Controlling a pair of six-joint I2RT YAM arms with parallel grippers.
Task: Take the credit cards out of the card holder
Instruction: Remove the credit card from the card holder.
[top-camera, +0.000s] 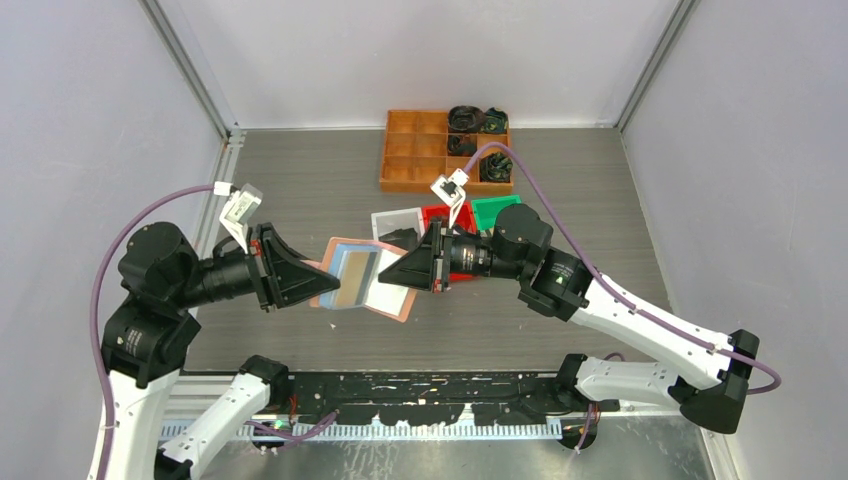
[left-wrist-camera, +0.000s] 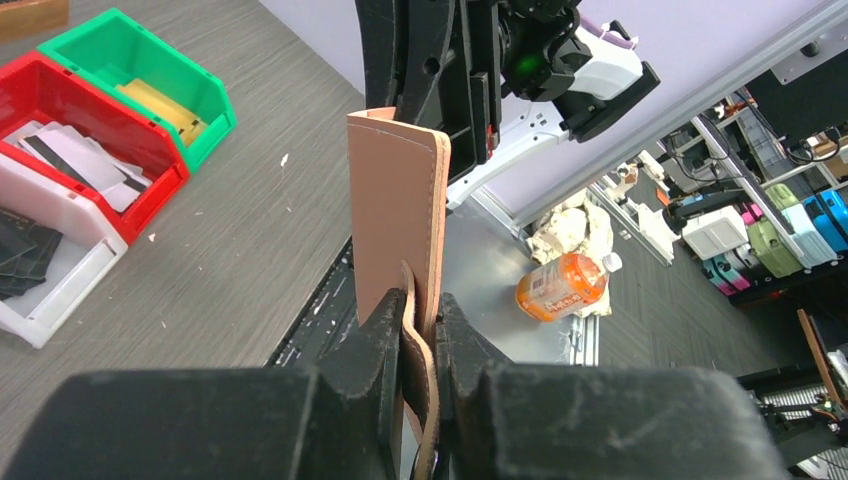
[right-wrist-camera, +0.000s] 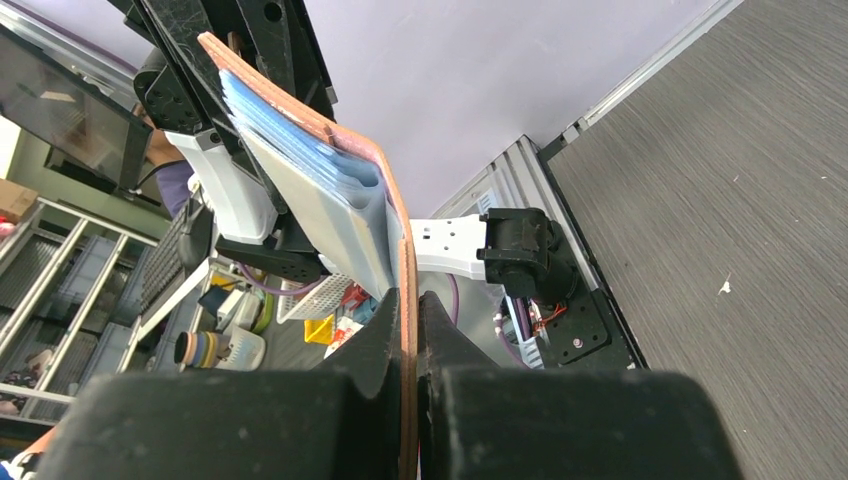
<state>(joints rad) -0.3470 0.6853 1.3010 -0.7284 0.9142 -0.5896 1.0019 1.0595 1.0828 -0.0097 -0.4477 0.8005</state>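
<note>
Status: card holder held open above desk; left gripper jaws clamped on strap-side edge, right gripper jaws clamped on opposite flap.

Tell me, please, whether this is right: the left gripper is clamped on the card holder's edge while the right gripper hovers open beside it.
Not quite. The right gripper is not hovering open; it too is clamped on an edge of the card holder, as the right wrist view shows. The left gripper grips it as you said.
</note>
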